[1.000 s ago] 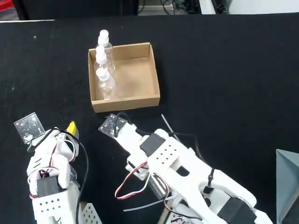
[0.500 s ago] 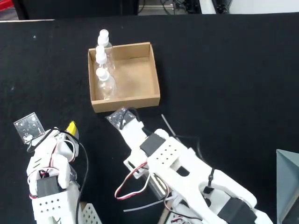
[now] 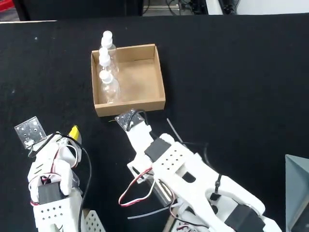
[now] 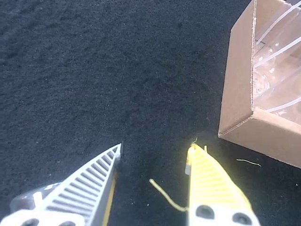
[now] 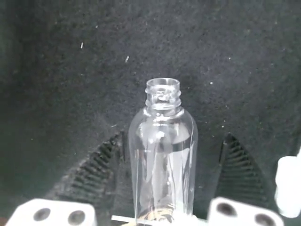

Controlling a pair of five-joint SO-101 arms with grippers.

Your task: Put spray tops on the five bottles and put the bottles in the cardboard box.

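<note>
Between the right pincer's fingers: uncapped bottle (image 5: 162,160), clear, neck pointing away from the wrist.
Right pincer (image 5: 173,136): spread wide, a gap between the bottle and each black finger.
Spray top (image 5: 287,183): white, just beside one right finger.
Left pincer (image 4: 155,148): wide, holding nothing, above the black table (image 4: 94,70) near a corner of the cardboard box (image 4: 237,84).
Box position: toward 12 o'clock on the table; right arm (image 3: 169,159) reaches its 6 o'clock wall, left arm (image 3: 50,174) sits at 7 o'clock.
Capped bottles (image 3: 108,79): three along the box's 9 o'clock wall.
</note>
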